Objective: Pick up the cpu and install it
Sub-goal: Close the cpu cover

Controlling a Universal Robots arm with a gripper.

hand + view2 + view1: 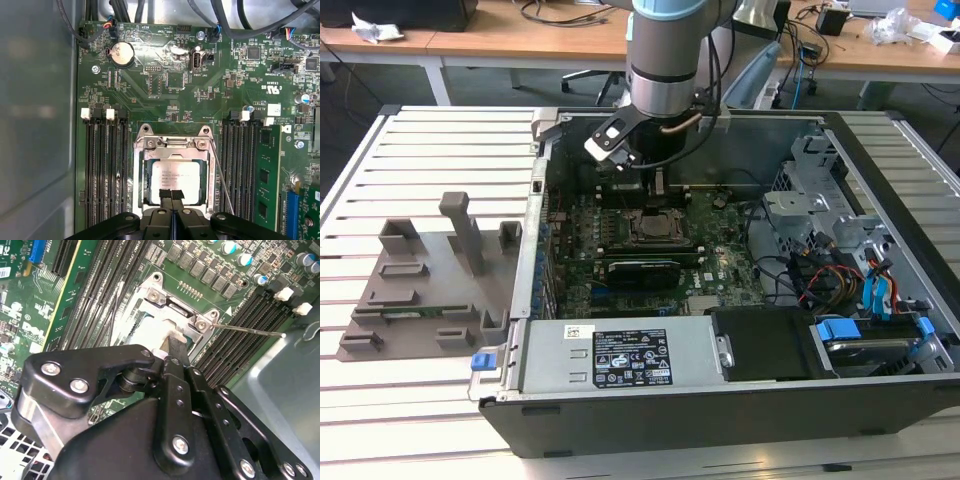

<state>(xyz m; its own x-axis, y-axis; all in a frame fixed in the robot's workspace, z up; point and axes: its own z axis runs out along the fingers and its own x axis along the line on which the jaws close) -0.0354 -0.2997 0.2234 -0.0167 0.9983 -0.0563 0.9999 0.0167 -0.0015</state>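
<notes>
Starting at the exterior view's left: spotting a grey tray point(430, 270) sitting on the slatted table point(380, 400). Sliding right to the open case point(720, 420), finding the arm point(665, 60) reaching down inside, hanging the gripper point(658, 192) just above the socket point(658, 228). Peering in through the first wrist view: seeing the cpu point(177, 175) lying flat in the socket, silvery top up, between memory slots point(105, 170). Reading the jaws as pinched narrow, gripping nothing, fingertips point(166, 195) sitting at the cpu's edge; touching or not, hard to tell. Finishing at the exterior view's right: blue cables point(875, 290) curling in the case.
</notes>
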